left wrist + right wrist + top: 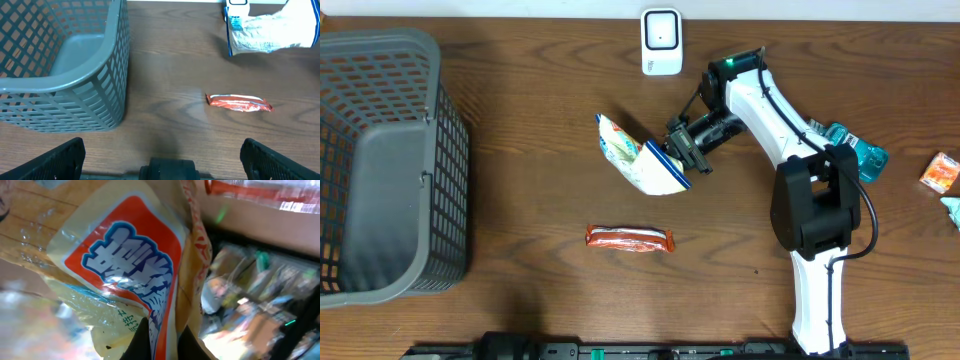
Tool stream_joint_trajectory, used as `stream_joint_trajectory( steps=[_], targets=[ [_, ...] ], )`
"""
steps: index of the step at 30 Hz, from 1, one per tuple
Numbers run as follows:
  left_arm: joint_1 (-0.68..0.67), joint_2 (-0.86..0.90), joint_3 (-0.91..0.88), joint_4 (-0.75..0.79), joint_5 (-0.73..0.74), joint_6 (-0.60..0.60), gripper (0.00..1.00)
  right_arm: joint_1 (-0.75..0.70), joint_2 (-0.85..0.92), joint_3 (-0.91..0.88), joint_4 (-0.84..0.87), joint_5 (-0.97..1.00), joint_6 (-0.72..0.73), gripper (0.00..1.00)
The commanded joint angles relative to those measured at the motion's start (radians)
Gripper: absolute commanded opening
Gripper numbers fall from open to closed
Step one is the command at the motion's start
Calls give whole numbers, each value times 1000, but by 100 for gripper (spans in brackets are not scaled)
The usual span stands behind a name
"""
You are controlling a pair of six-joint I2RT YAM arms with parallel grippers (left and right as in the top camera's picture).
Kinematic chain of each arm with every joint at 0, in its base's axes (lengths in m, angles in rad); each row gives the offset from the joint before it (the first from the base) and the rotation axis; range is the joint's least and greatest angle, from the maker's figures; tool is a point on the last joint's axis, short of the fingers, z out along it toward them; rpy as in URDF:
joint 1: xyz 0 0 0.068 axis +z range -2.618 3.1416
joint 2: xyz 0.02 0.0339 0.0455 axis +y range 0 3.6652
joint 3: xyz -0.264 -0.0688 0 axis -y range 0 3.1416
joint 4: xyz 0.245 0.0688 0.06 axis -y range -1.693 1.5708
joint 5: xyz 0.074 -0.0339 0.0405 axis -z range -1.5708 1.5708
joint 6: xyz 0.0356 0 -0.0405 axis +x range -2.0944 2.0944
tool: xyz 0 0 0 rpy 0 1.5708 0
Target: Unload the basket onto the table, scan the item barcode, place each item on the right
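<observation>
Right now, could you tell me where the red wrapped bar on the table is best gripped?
Probably across the middle of the wrapped bar, from straight above: it lies flat on the table, long side left to right, ends thin and crimped.

A basket [450,180] is sitting at the left of the counter [540,100]. A scanner [661,40] is standing at the back. A bag [638,157] is hanging between it and a bar [630,239] nearer the front. A bottle [855,150] and a packet [940,172] are lying at the right.

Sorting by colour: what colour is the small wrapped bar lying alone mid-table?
The bar is red-orange with silvery patches, clearest in the left wrist view.
</observation>
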Motion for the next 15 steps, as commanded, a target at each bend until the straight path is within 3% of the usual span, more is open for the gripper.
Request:
stream_joint_trajectory(
  steps=[1,4,7,12,15],
  targets=[
    [5,4,-2,-76,-6,-1,99,0,-10,10,-3,-150,263,1],
    [5,4,-2,-76,-6,-1,100,1,-10,10,-3,-218,297,1],
    [5,4,-2,-76,-6,-1,99,-1,-10,10,15,-162,297,2],
    [5,4,-2,-76,-6,-1,99,-10,-10,10,142,360,242,1],
    [5,4,-2,-76,-6,-1,99,-25,-10,10,154,573,229,1]
  ],
)
